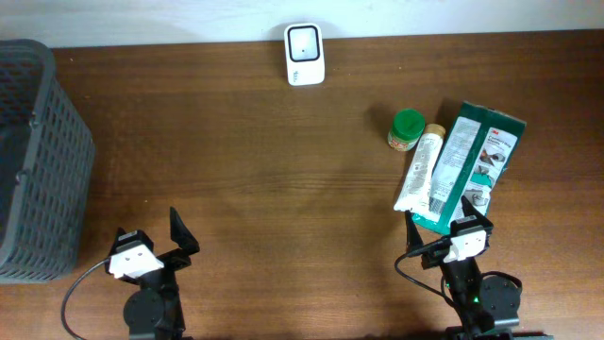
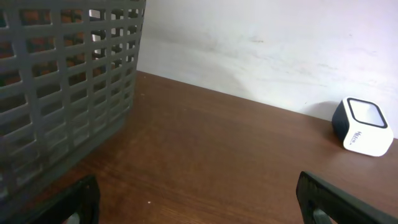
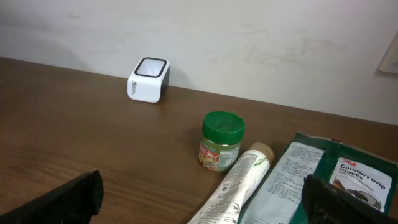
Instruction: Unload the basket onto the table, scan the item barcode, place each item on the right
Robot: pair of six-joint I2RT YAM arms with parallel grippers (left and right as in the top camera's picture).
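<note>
Overhead shows the left gripper and right gripper both spread wide, gripping nothing.

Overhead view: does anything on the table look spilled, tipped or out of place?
Nothing spilled or damaged. The white tube and green packet lie slanted side by side; the green-lidded jar stands upright beside them.

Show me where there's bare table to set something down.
Free: the table between grey basket and green-lidded jar, in front of the white scanner. Crowded: right side, where jar, tube and glove packet cluster.
</note>
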